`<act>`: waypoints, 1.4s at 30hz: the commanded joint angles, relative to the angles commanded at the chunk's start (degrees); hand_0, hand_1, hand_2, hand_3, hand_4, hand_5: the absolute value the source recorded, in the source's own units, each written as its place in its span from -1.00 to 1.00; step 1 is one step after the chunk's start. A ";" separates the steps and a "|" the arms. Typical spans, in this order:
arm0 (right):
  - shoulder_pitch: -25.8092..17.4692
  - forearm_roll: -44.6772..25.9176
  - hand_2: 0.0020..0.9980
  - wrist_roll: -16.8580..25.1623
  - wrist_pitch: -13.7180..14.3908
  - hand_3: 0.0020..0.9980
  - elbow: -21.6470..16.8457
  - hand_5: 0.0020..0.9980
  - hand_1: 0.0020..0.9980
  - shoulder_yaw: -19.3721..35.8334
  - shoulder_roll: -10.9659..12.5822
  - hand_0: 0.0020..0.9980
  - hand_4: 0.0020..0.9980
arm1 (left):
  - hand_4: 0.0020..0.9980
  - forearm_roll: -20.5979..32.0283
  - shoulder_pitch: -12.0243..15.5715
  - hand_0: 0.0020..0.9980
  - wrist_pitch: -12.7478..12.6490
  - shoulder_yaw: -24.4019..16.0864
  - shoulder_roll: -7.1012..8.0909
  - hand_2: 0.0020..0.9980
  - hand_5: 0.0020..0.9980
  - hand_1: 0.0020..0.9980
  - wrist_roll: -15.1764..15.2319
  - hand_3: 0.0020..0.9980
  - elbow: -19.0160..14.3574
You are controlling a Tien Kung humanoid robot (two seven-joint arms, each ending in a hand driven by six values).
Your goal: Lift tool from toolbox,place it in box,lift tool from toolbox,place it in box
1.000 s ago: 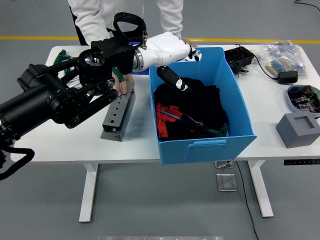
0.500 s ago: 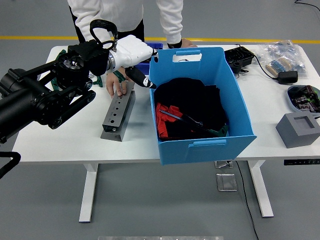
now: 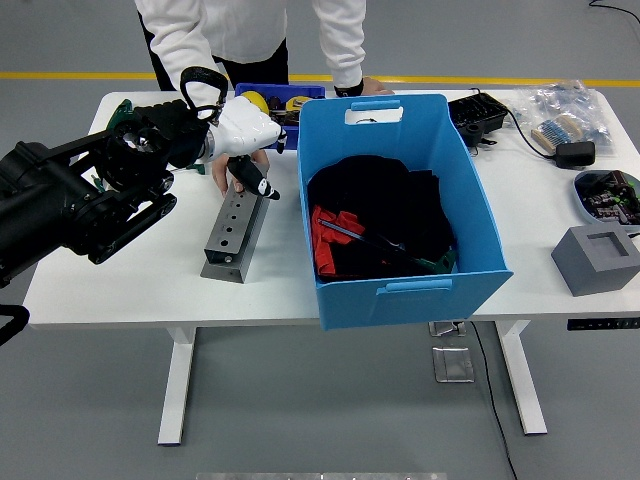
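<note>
One black arm reaches in from the left as we look down on the white table (image 3: 120,285), its left hand (image 3: 243,132) in a white shell poised above the grey perforated metal channel (image 3: 236,228) lying just left of the big blue box (image 3: 400,205). We see the hand's fingers loosely extended and pointing downward, clasping nothing; a dark finger tipped with white hangs over the channel's far end.

Inside the blue box we make out black cloth, something red and a long dark-handled tool (image 3: 372,240) lying across them. Behind the hand, at the table's far edge, sits a smaller dark blue toolbox (image 3: 275,100) with yellow and other items in it; we cannot tell them apart.

A person in a white top stands at the far side, one hand (image 3: 222,172) holding the channel's far end, partly hidden by the robot hand, the other (image 3: 368,88) near the box's far rim. To the right lie a black device (image 3: 478,115), a grey block (image 3: 598,258) and a bag of parts (image 3: 565,115).
</note>
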State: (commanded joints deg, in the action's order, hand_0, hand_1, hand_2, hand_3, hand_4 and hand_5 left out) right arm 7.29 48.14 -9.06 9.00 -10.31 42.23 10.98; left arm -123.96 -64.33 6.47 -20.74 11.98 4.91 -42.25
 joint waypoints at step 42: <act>1.20 -3.66 0.36 0.50 0.11 0.11 0.00 0.27 0.21 -3.58 0.36 0.23 0.63 | 0.81 -1.69 -2.75 0.70 0.15 8.24 -3.00 0.21 0.40 0.40 3.12 0.15 9.37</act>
State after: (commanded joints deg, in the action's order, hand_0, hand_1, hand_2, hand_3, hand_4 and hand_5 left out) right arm 8.48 44.49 -8.55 9.12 -10.31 38.65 11.34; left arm -125.65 -67.08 6.62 -12.50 8.99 8.03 -32.88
